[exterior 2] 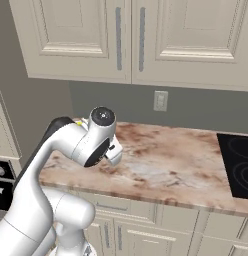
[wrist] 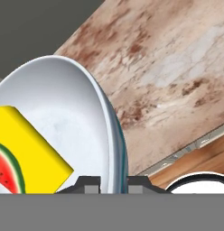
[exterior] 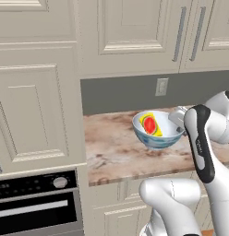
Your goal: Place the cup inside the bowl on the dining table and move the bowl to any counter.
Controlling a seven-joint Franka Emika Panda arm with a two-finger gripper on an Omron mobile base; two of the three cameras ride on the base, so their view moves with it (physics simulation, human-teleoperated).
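Marbled stone counter (exterior: 116, 152) under cream cabinets (exterior: 135, 32), grey wall (exterior: 121, 94) behind.

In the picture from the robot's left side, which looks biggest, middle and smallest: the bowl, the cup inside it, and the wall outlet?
1. The bowl
2. The cup
3. The wall outlet

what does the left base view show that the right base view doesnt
Left base view: the bowl with the yellow cup lying inside it, held at its rim by the gripper above the counter. Right base view: a black cooktop at right. Both: the oven, the marbled counter, white outlet, cream upper cabinets and the arm.
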